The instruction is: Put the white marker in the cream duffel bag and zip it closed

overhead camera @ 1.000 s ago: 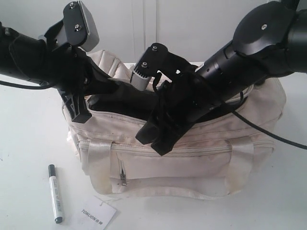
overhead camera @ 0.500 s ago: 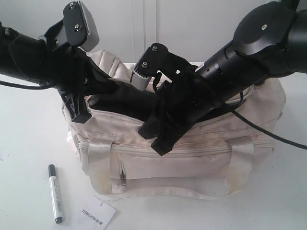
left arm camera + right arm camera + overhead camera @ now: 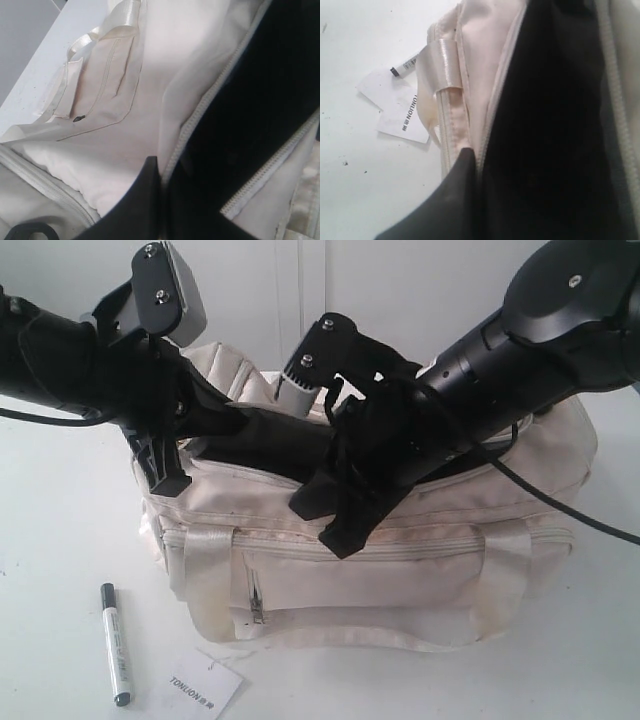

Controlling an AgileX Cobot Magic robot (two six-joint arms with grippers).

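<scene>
— Where is the white marker [image 3: 115,643]?

— Flat on the tabletop [image 3: 60,540], outside the cream duffel bag [image 3: 400,580]. It lies off the bag's 7 o'clock corner, clear of the fabric. It has a slim white barrel with dark print and is black at both ends, and it runs roughly 12 to 6 o'clock.

— And the bag?

— Upright, with its long side to the camera. The top zipper [image 3: 270,165] is undone and the mouth gapes on a dark lining [image 3: 260,90]. The front pocket [image 3: 360,585] is zipped, with its pull [image 3: 258,612] hanging at the 9 o'clock end. Shiny webbing handles [image 3: 205,560] lie down the front, and the fabric is soiled low down.
</scene>
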